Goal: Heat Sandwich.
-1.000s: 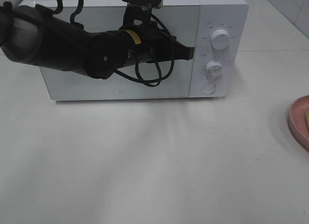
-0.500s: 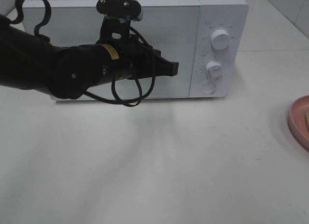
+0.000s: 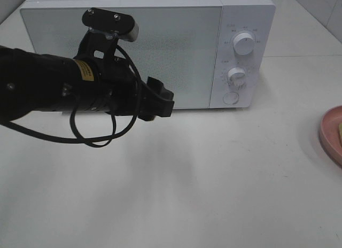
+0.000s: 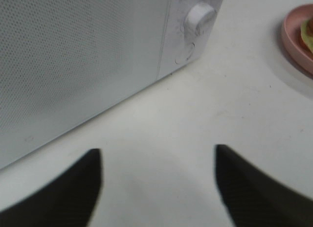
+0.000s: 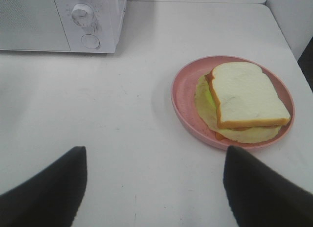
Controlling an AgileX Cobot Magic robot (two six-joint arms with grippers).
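From the high camera you see the white microwave point(image 3: 149, 45) standing at the far side of the white bench point(image 3: 214, 178), its door closed and its two knobs point(image 3: 244, 43) on the right panel. Your left arm reaches in from the left in front of the door, and the left hand point(image 3: 160, 101) hangs above the bench just before the door's lower edge, touching nothing. At the right edge only a sliver of the pink plate point(image 3: 331, 133) shows.

In the left wrist view you look between the two dark fingers point(image 4: 63, 197) of the left hand point(image 4: 159, 188): they stand spread apart with bare bench between them, so this hand is released and empty. The microwave point(image 4: 73, 65) front fills the space ahead, and the plate point(image 4: 296, 38) sits far off to the right.

In the right wrist view the right hand point(image 5: 154, 197) is likewise spread wide and empty, above the bench. The sandwich point(image 5: 244, 97) lies on the pink plate point(image 5: 183, 102), right of the microwave point(image 5: 63, 21) and well apart from it.
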